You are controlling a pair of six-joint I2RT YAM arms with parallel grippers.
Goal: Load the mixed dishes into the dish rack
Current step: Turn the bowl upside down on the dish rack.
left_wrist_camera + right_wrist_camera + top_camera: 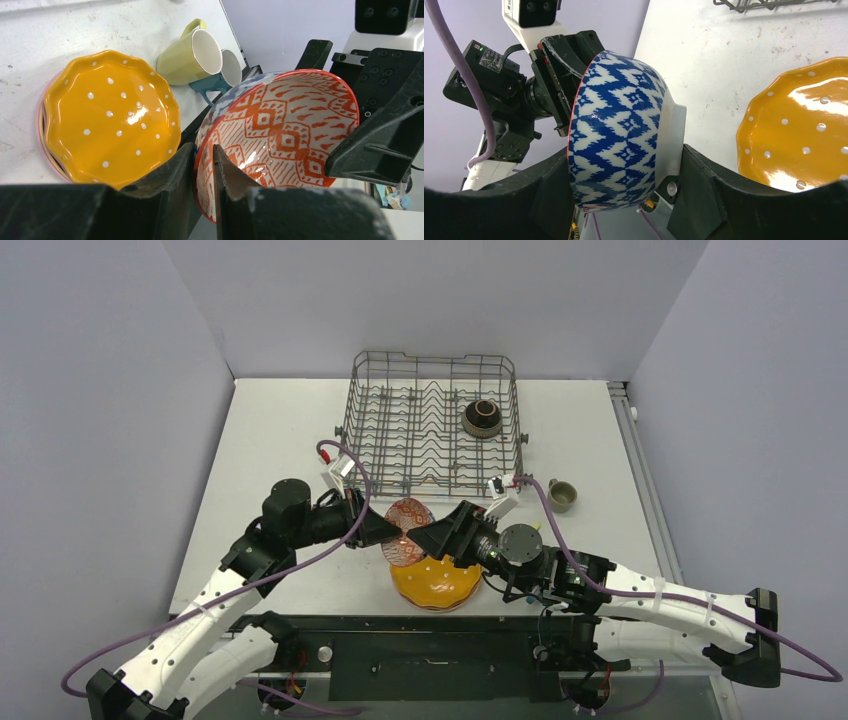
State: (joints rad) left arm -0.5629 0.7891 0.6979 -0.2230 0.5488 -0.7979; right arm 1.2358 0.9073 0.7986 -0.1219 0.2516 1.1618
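Note:
The blue-white patterned bowl (408,532) hangs on its side between both arms, above the table's front. Its red-patterned inside (285,125) faces my left wrist camera. My left gripper (202,150) pinches its rim, one finger inside and one outside. My right gripper (624,152) spans the bowl (616,135) from rim to base and is shut on it. The orange dotted plate (435,585) tops a stack just below. The dish rack (430,440) stands behind with a dark brown bowl (482,418) in it.
A grey mug (562,496) sits to the right of the rack's front corner. A pale-yellow mug (192,57) and a blue mug (222,75) stand upright beside the plate stack (110,115), near the table's front edge.

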